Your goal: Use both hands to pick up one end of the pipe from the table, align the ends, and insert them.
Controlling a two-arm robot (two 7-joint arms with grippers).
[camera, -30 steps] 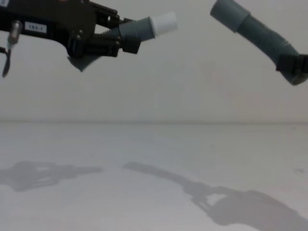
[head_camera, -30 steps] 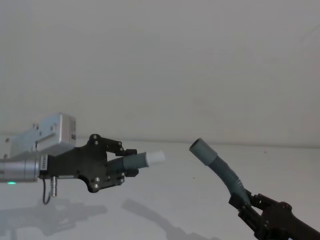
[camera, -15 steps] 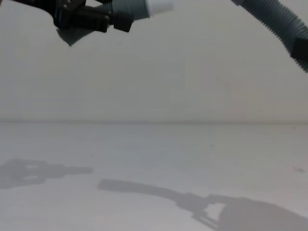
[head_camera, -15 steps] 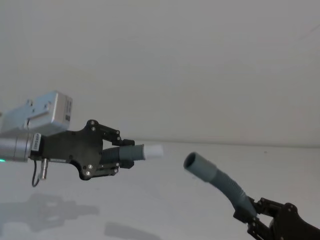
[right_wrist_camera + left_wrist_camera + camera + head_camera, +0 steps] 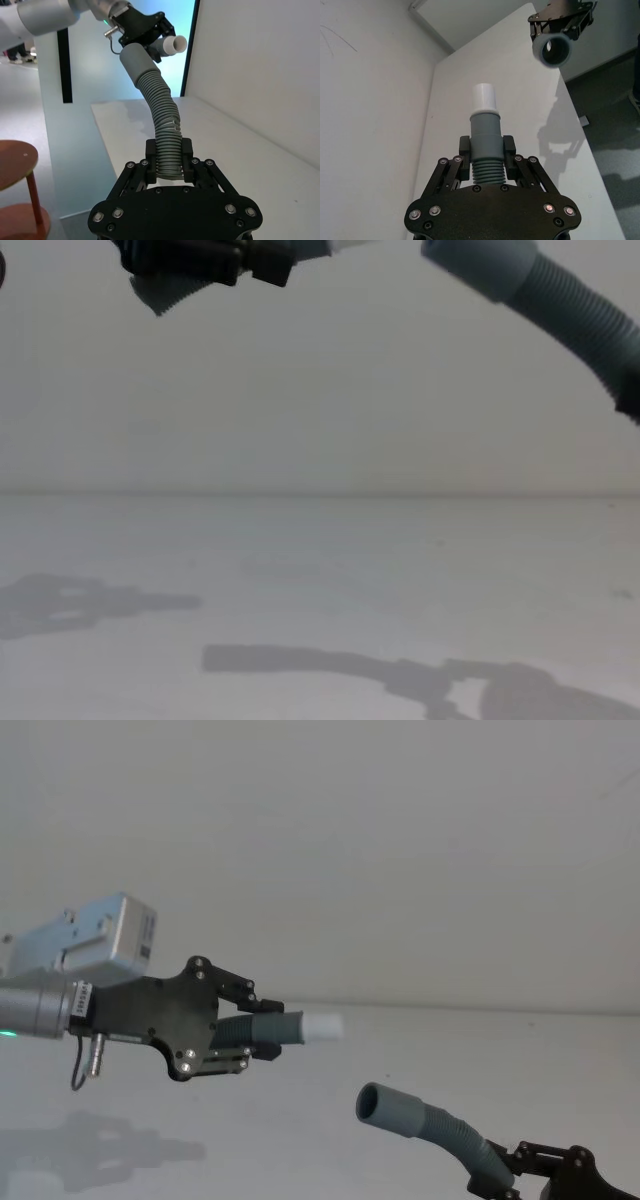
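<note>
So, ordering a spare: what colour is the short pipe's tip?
White tip, clearest in left wrist view.

Short hose [image 5: 312, 246] top left; long hose [image 5: 575, 305] top right, apart.

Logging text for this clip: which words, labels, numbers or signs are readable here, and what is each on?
No text is readable.
White label on the wrist behind the left gripper, which grips the short hose above the table: too small.
Dark sticker on the silver box above that wrist: blurred.
Right gripper, gripping the long hose: no markings seen.
</note>
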